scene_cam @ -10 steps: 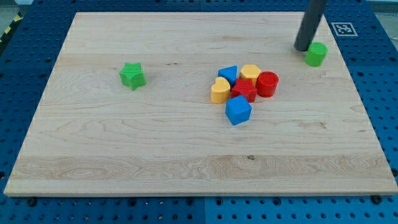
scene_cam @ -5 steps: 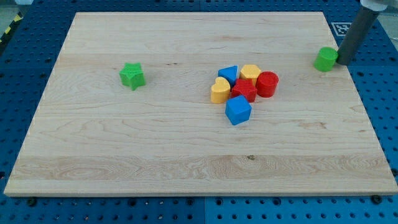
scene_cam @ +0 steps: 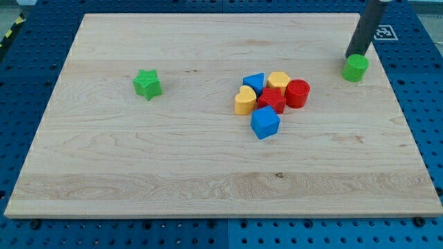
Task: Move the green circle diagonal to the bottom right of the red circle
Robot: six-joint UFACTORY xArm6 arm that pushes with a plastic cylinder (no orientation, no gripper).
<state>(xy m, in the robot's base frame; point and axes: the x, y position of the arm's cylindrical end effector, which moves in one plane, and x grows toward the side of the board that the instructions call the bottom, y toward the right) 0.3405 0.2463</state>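
Standing upright near the board's top right edge, the green circle (scene_cam: 355, 68) is round, showing no long axis or facing. My tip (scene_cam: 356, 55), a bare rod, touches its top side, having swung over from its right. It has nudged slightly leftward. The red circle (scene_cam: 297, 93) sits well apart, lower left.

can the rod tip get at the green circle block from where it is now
Probably yes: my tip sits just above the green circle block, toward the view's top, with nothing between them; the red circle block cluster lies well apart.
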